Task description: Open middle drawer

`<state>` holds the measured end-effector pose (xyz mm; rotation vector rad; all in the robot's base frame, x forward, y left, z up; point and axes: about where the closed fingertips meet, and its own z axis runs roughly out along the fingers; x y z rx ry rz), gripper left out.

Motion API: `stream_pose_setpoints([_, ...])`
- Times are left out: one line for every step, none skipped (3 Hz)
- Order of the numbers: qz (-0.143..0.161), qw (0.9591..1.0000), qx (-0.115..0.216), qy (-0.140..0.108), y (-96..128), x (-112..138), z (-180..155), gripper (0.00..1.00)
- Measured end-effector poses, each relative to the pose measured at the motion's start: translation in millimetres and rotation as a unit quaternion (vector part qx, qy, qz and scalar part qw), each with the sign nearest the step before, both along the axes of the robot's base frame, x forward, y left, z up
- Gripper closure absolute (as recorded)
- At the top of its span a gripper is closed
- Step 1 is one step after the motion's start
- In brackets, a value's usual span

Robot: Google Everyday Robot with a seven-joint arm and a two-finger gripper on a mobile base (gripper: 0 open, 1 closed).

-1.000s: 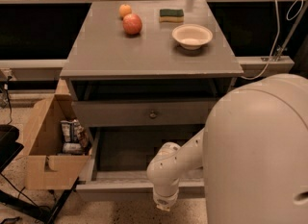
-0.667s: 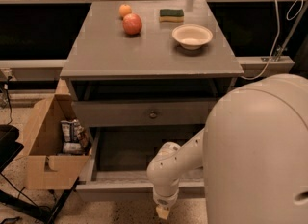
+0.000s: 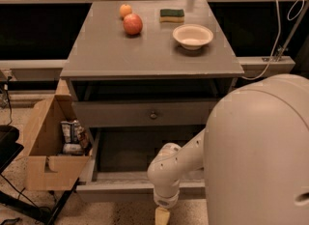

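Observation:
The middle drawer (image 3: 145, 114) is a wide grey front with a small round knob (image 3: 153, 115) and sits pushed in under the table top. Below it the lowest drawer (image 3: 137, 188) is pulled far out, and its inside is bare. My gripper (image 3: 162, 215) hangs at the bottom edge of the camera view, pointing down, just in front of the pulled-out drawer's front. It is well below the middle drawer's knob and touches nothing that I can see. My white arm (image 3: 176, 163) reaches over the open drawer.
On the table top (image 3: 106, 55) are an apple (image 3: 133, 24), an orange (image 3: 125, 10), a green sponge (image 3: 172, 14) and a white bowl (image 3: 192, 36). An open cardboard box (image 3: 46, 149) with packets stands at the left. My white body (image 3: 260, 156) fills the right.
The gripper has barely moved. The drawers and the things on the table have not moved.

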<state>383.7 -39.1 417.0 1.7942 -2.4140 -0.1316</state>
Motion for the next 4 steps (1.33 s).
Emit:
stream_pose_setpoints([0.0, 1.0, 0.0, 0.0, 0.0, 0.0, 0.0, 0.02])
stream_pose_setpoints([0.0, 1.0, 0.0, 0.0, 0.0, 0.0, 0.0, 0.23])
stream_pose_setpoints([0.0, 1.0, 0.0, 0.0, 0.0, 0.0, 0.0, 0.47])
stream_pose_setpoints([0.0, 1.0, 0.0, 0.0, 0.0, 0.0, 0.0, 0.7])
